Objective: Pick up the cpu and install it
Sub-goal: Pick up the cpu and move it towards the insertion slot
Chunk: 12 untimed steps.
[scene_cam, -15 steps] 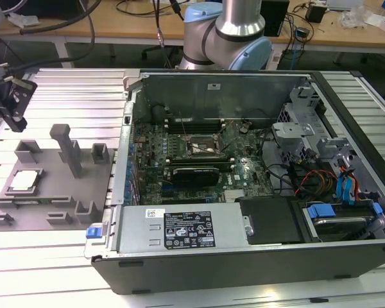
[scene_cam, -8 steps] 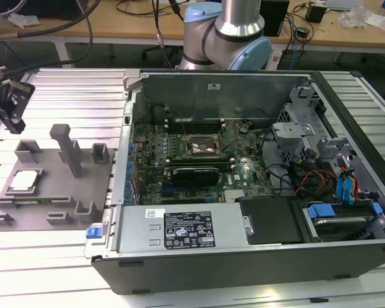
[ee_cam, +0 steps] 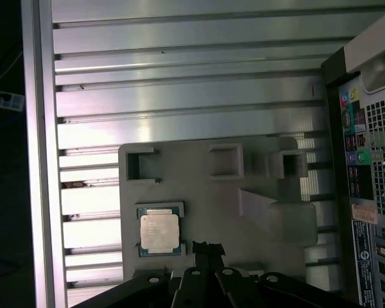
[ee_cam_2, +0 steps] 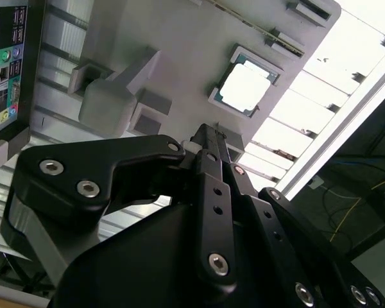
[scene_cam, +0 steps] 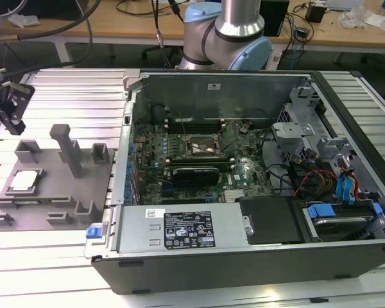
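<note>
The cpu is a small silver-topped square lying flat in a recess of the grey tray, at the exterior view's left. Both wrist views show it too, as the cpu seated in the tray. My black gripper hangs in the air above the tray's far left corner, apart from the chip. Its fingertips are pressed together with nothing between them, as the gripper also shows in the second wrist view. The dark metal-framed socket sits on the motherboard inside the open computer case.
The open computer case lies on the slotted aluminium table, right of the tray, with cables, drive bays and a power supply inside. Upright blocks rise from the tray. The arm's base stands behind the case.
</note>
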### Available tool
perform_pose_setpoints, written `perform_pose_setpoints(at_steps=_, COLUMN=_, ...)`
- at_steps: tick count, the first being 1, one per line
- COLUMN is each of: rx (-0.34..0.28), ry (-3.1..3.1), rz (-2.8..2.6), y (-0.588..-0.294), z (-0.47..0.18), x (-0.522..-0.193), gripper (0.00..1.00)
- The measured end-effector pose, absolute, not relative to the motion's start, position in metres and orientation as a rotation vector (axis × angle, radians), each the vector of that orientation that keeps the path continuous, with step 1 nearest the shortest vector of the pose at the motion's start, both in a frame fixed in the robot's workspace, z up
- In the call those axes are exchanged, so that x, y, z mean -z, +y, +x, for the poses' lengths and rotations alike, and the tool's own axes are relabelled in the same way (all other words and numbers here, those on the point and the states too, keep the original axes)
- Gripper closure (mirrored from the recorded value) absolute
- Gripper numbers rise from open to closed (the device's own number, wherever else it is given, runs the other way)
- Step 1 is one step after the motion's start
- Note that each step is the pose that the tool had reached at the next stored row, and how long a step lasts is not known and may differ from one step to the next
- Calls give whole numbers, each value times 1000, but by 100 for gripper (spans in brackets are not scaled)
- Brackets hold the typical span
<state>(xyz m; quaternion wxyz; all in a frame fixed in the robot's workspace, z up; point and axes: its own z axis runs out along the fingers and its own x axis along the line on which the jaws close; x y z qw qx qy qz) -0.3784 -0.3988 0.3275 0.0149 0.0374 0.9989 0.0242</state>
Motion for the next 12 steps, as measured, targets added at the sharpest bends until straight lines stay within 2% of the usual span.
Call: perform_pose_setpoints(at_steps=12, rx=-75, ry=3105, rz=117, y=-399, z=-387, x=-320, gripper=89)
